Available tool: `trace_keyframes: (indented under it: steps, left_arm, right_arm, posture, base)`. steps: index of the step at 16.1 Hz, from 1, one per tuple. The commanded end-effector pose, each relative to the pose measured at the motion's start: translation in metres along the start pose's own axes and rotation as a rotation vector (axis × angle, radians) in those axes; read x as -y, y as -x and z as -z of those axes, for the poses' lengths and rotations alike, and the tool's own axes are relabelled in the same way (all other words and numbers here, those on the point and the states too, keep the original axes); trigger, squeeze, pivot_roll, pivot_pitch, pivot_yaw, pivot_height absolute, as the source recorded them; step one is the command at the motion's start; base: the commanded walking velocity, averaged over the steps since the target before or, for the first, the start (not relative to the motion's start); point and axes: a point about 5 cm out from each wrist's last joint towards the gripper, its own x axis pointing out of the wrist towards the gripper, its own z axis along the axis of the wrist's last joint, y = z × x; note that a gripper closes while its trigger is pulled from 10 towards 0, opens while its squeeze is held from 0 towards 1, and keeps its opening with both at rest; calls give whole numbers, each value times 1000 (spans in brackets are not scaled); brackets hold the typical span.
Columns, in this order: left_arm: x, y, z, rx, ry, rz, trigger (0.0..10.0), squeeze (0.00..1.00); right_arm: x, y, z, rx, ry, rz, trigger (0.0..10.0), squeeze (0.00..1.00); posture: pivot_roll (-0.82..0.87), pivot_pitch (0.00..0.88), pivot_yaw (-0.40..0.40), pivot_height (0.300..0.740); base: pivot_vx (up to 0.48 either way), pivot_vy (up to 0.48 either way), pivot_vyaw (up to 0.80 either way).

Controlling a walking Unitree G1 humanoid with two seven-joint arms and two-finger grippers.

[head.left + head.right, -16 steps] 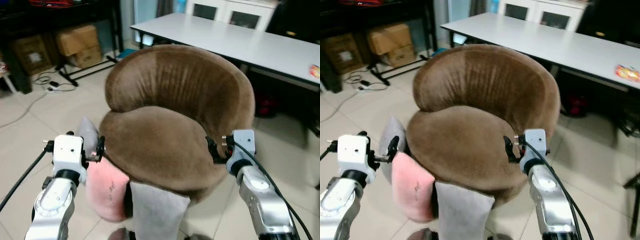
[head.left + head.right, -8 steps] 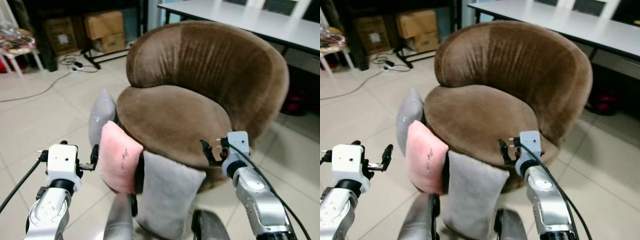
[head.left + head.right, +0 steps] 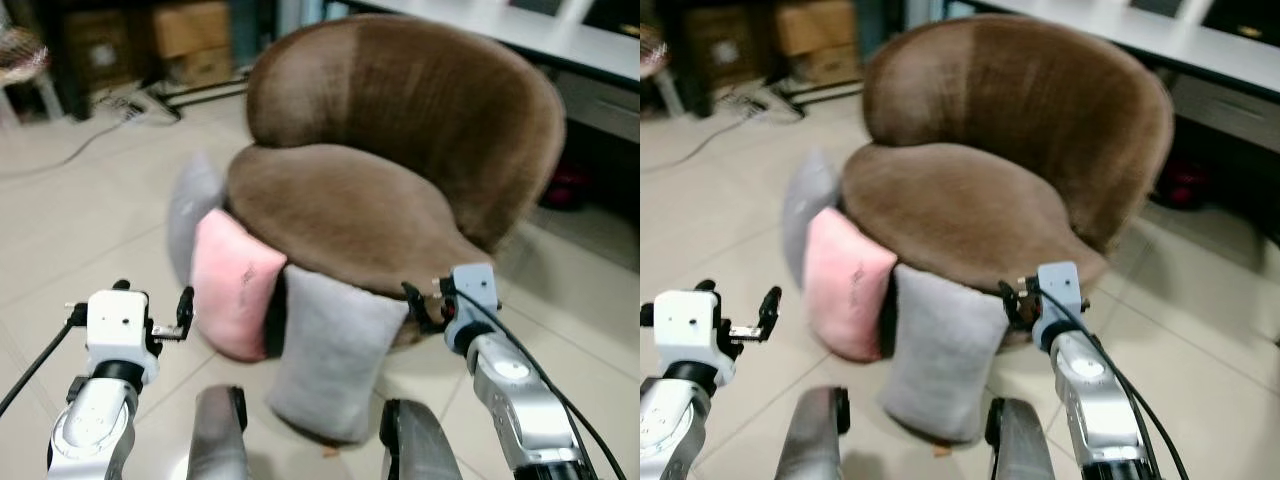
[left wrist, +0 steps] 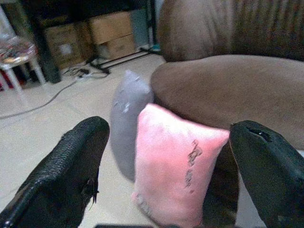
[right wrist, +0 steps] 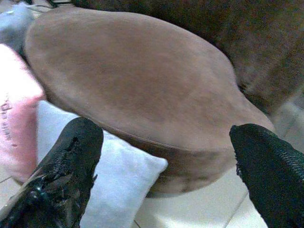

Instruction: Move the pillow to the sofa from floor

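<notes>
Three pillows lean upright on the tiled floor against the front of the brown round sofa [image 3: 400,130]: a grey one [image 3: 190,210] at the left, a pink one [image 3: 235,285] in the middle, and a light grey one [image 3: 330,350] nearest me. My left gripper [image 3: 155,300] is held open in the air, just left of the pink pillow [image 4: 178,180] and apart from it. My right gripper [image 3: 425,300] hovers open by the sofa seat's front right edge [image 5: 190,142], holding nothing. The seat cushion [image 3: 950,205] is bare.
My two legs [image 3: 220,440] stand right before the light grey pillow. A white table [image 3: 590,40] runs behind the sofa at the right. Cardboard boxes [image 3: 190,30], a stand and floor cables [image 3: 90,140] lie at the back left. Open tiled floor [image 3: 70,240] spreads to the left.
The camera has tilted down and shifted, so all three pillows and my legs now show. Both grippers have moved down, still open, holding nothing.
</notes>
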Motion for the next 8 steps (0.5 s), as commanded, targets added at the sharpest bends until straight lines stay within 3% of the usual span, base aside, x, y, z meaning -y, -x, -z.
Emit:
trace_keyframes:
  steps: [1,3,8]
  left_arm:
    - [6,-2,-6,29,7,22,10000,0]
    - [6,-2,-6,29,7,24,10000,0]
    - [7,-3,-6,28,-2,33,10000,0]
  right_arm:
    - [9,0,-4,14,13,37,10000,0]
    - [9,-1,-4,11,11,44,10000,0]
    - [9,-2,-3,1,26,54,10000,0]
  posture:
    - [-29,0,-54,555]
    - [-29,0,-54,555]
    - [-29,0,-54,555]
  base:
    - [315,0,706]
    - [315,0,800]
    - [315,0,0]
